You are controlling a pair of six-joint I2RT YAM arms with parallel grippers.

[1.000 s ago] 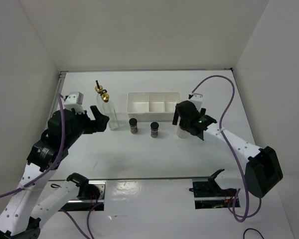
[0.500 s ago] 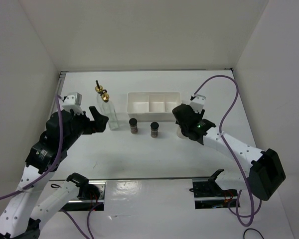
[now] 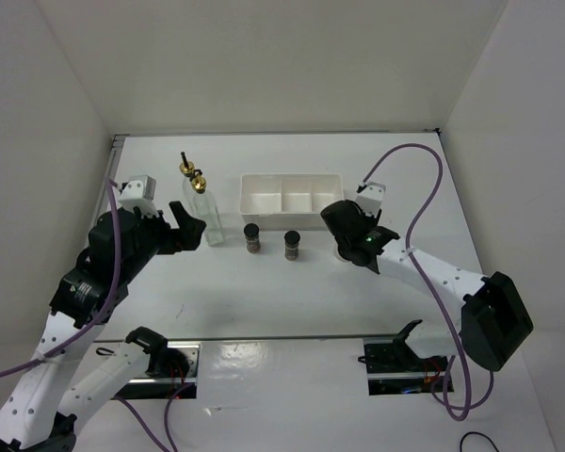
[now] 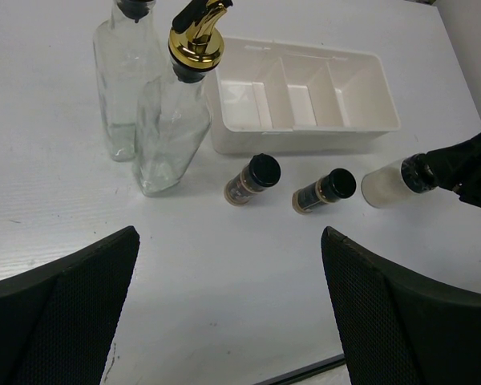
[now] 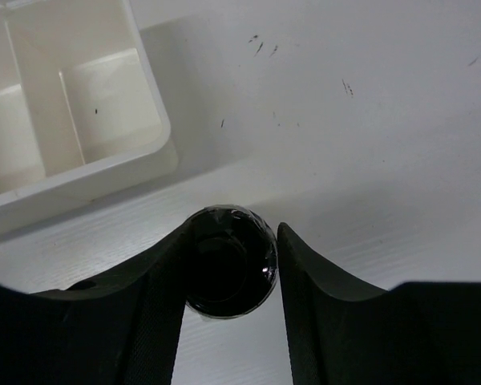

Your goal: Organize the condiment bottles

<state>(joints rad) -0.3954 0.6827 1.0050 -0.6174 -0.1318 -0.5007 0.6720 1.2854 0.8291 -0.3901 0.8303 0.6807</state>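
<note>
Two tall clear glass bottles (image 4: 170, 120) (image 4: 122, 80) with gold pourers stand at the left. Two small dark black-capped jars (image 4: 252, 178) (image 4: 324, 190) stand in front of the tray. The whitish jar (image 4: 382, 184) stands right of them, and my right gripper (image 5: 234, 242) is shut on its black cap (image 5: 228, 261) from above. In the top view that gripper (image 3: 349, 242) covers most of the jar. My left gripper (image 4: 228, 241) is open and holds nothing; it hovers just left of the nearer bottle (image 3: 210, 218).
A white three-compartment tray (image 3: 292, 221) sits behind the jars with nothing in it. White walls close the table at the back and both sides. A black rail (image 3: 264, 339) runs along the near edge.
My right gripper has stayed over the whitish jar and its jaws have closed on the cap. The left arm has barely moved.
</note>
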